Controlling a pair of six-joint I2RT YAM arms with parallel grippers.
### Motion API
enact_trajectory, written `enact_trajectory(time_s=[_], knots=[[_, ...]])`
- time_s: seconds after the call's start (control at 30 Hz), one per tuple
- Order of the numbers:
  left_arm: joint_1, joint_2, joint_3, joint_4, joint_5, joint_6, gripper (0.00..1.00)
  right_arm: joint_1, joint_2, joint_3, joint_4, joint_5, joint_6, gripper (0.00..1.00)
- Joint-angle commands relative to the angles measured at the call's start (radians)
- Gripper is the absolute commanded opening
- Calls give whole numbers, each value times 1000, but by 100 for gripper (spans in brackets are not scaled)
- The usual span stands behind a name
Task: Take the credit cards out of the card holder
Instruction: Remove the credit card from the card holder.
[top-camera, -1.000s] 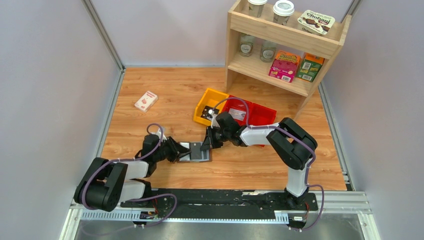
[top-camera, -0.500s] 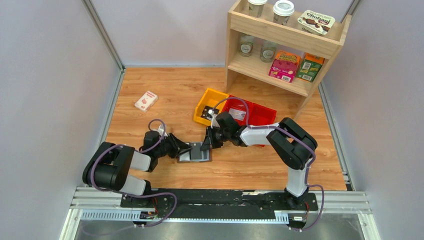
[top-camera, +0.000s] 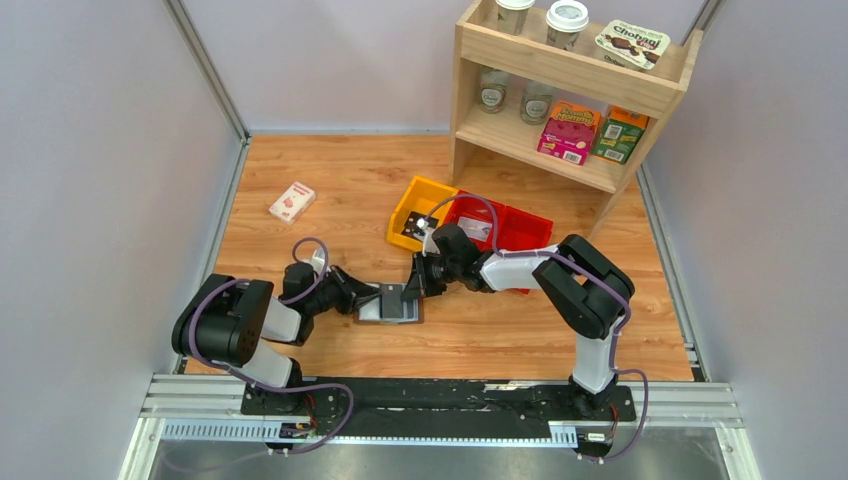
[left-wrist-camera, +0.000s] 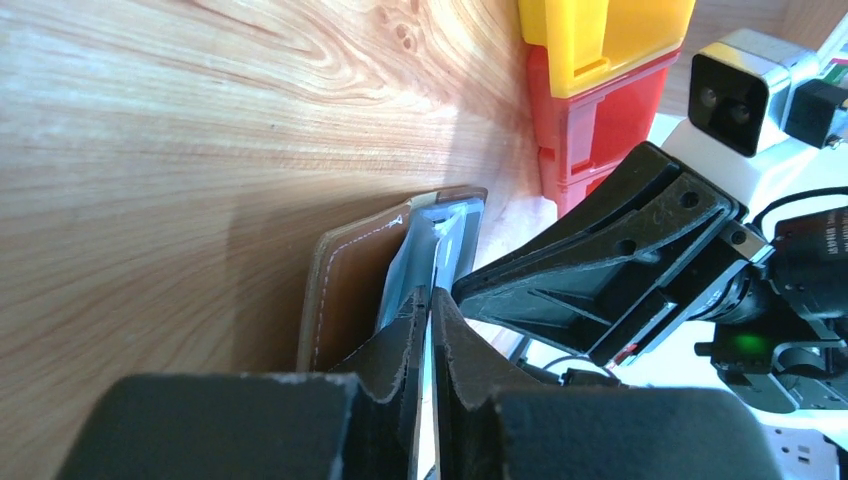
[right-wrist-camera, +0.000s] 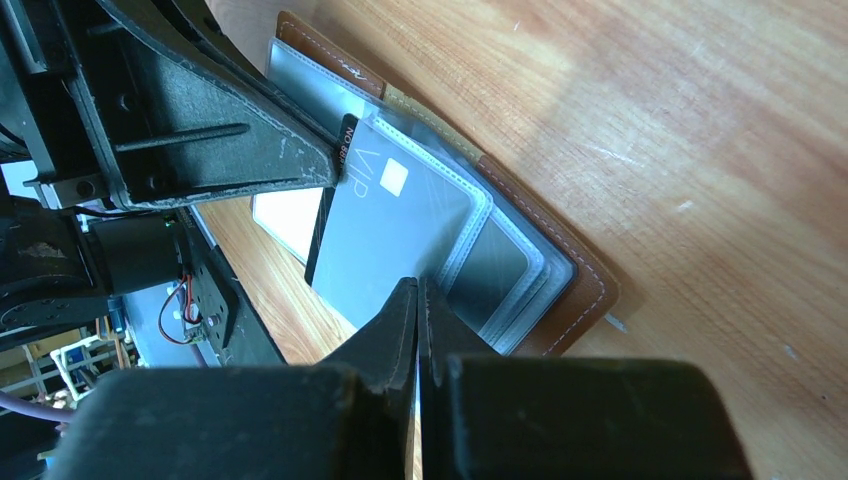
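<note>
The open card holder (top-camera: 398, 312) lies flat on the table (top-camera: 500, 330) between both arms. The left claw (left-wrist-camera: 430, 300) pinches the edge of a grey VIP card (right-wrist-camera: 390, 230) that juts from the holder. The right claw (right-wrist-camera: 417, 290), closed tight, has its tips at the inner panels. A yellow bin (top-camera: 418, 198) sits beyond.

Eyes on my two arms: the left arm (top-camera: 228, 328) and the right arm (top-camera: 590, 285) both have chunky black joint housings with white link shells between them. A purple cable (top-camera: 310, 240) loops along each. The left pincer (left-wrist-camera: 430, 298) has matte black wedge fingers, and I see the same on the right pincer (right-wrist-camera: 416, 290). A white camera block (left-wrist-camera: 733, 88) with two dark lenses rides the right wrist, with a green light (left-wrist-camera: 745, 345) below it.
</note>
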Motion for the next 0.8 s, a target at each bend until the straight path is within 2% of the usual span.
enact_trajectory(time_s=[0.0,0.23,0.3,0.33,0.4,0.47,0.77], knots=[[30,5,-25,133,38,-30,11,-14,60,-44,-147,118,-76,1],[32,8,-22,136,50,-27,9,-15,57,-45,-149,118,-80,1],[32,10,-19,127,51,-13,13,-15,58,-44,-147,118,-82,1],[32,10,-16,103,47,-6,21,-15,58,-44,-149,118,-82,0],[32,14,-13,65,39,20,29,-15,58,-44,-149,117,-82,1],[32,19,-7,40,38,45,33,-15,55,-44,-147,118,-80,0],[32,57,31,-14,50,96,34,-15,55,-44,-141,115,-76,1]])
